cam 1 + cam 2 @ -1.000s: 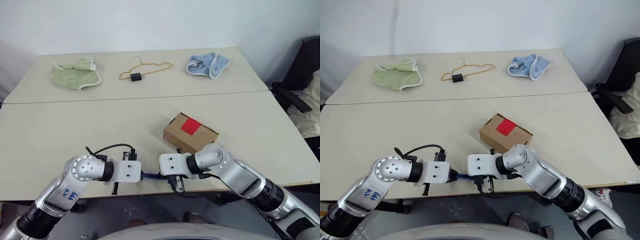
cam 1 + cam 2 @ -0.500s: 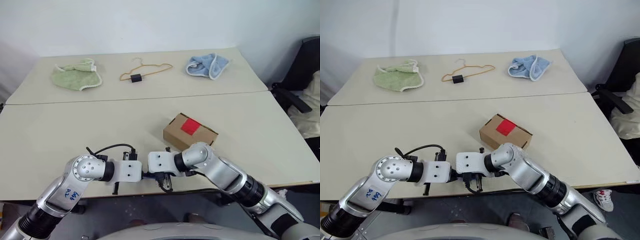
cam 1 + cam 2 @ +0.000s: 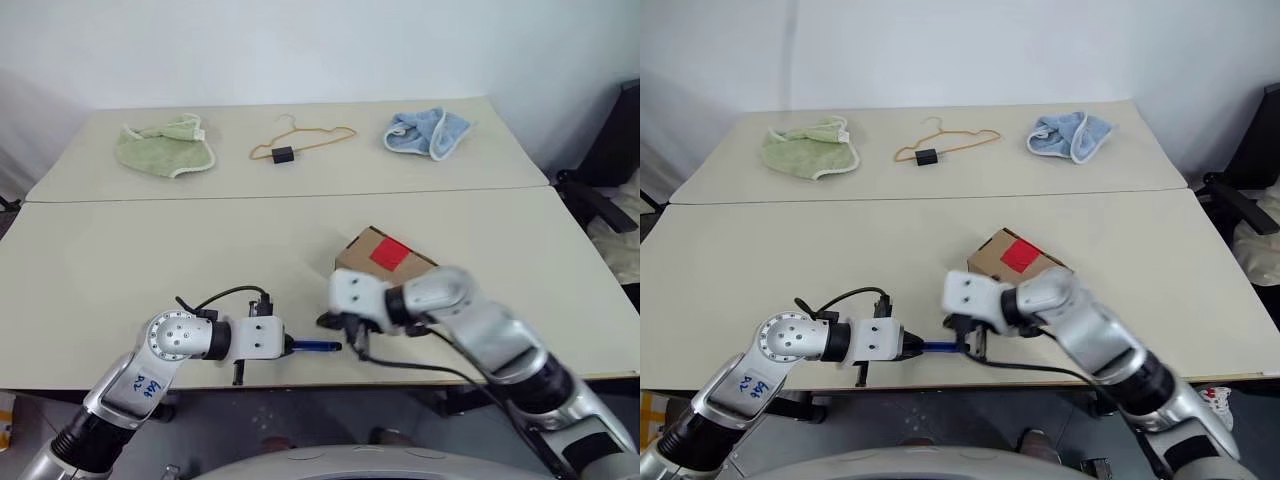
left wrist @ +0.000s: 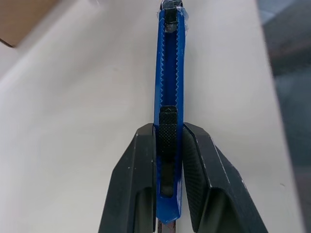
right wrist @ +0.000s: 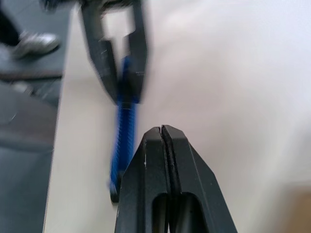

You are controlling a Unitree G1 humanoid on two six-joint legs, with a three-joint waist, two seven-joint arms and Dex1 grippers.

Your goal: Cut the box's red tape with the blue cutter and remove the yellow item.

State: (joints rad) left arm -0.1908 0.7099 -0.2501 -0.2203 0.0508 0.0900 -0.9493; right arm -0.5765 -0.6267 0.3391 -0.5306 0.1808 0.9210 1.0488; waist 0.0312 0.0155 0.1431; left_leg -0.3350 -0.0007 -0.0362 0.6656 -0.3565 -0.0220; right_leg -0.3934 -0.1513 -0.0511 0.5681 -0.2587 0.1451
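Note:
My left gripper (image 4: 169, 128) is shut on the blue cutter (image 4: 170, 73), which sticks out level along the table's front edge (image 3: 400, 378), its tip toward my right hand. The right gripper (image 5: 162, 130) is shut on nothing and hangs just above and beyond the cutter's tip (image 3: 335, 346). The brown box (image 3: 362, 250) sits on the table right behind my right hand, flaps closed, with the red tape (image 3: 390, 253) on top. The yellow item is partly in view.
On the far table lie a pale green cloth (image 3: 165, 147), an orange wire hanger (image 3: 300, 140) with a black clip, and a blue cloth (image 3: 430, 130). A seam (image 3: 200, 198) joins the two tables. A dark chair (image 3: 610, 150) stands at the right.
The right gripper has lifted off the cutter's tip and drawn back to the right toward the box. My left gripper still holds the cutter in place. The camera has shifted slightly.

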